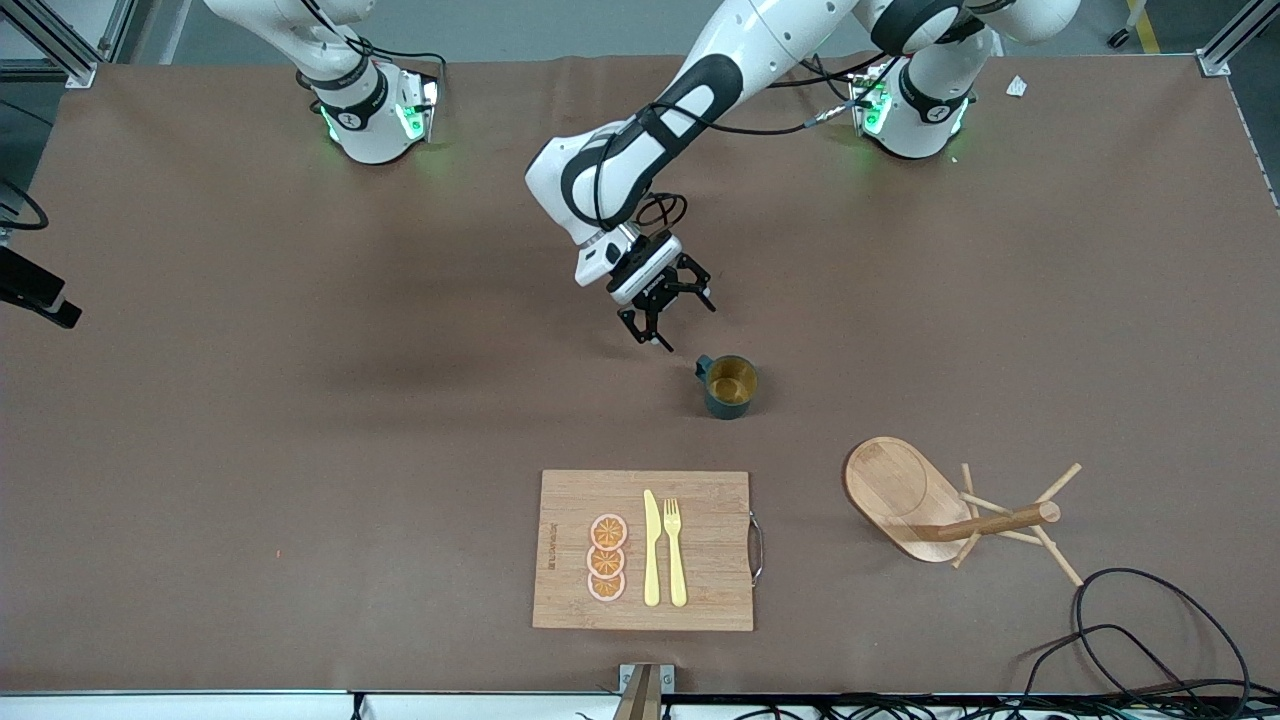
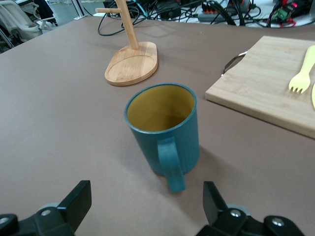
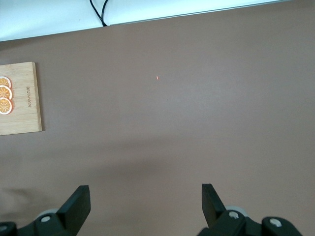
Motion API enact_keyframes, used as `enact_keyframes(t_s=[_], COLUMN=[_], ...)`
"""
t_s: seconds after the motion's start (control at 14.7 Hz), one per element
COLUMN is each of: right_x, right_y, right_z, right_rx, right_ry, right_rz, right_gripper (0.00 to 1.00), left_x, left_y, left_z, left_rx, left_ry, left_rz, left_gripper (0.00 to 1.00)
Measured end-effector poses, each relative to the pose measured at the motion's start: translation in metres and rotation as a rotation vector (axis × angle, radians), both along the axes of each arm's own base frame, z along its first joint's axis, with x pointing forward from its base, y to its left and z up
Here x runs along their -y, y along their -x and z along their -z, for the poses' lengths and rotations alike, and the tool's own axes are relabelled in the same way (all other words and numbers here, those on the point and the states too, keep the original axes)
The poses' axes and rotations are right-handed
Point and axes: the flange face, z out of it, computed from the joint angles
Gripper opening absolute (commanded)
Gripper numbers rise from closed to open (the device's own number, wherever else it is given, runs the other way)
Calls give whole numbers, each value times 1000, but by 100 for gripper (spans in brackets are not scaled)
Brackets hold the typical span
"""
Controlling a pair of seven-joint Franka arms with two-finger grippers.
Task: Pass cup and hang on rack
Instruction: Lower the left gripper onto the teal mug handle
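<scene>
The dark teal cup (image 1: 730,386) stands upright on the brown table, its tan inside showing and its handle turned toward my left gripper. My left gripper (image 1: 680,322) is open and empty, low over the table just beside the cup's handle. In the left wrist view the cup (image 2: 162,128) stands just ahead of the open gripper (image 2: 146,196), apart from both fingers. The wooden rack (image 1: 900,500) stands nearer the front camera, toward the left arm's end; it also shows in the left wrist view (image 2: 132,61). My right gripper (image 3: 145,194) is open and empty, high over bare table; the arm waits.
A rectangular wooden cutting board (image 1: 700,540) lies near the table's front edge with orange slices (image 1: 607,557), a yellow knife (image 1: 651,548) and a yellow fork (image 1: 675,550) on it. Black cables (image 1: 1150,620) lie at the front corner by the rack.
</scene>
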Motion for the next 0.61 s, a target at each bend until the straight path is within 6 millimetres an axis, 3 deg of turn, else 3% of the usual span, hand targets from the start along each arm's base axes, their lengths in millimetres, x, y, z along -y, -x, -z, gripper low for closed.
enact_keyframes(t_s=[0.34,0.61], right_x=[-2,-7], right_y=[-2,-2], right_z=[3,5], right_rx=[8,-3], right_ry=[2,10], right_rz=[-6,-86], right_gripper=[100,100], left_x=[-3,-9], left_y=[-13,-23], left_z=[30,46], left_rx=[67,94], left_ry=[5,5], left_rz=[-24,-42], left_gripper=[68,65])
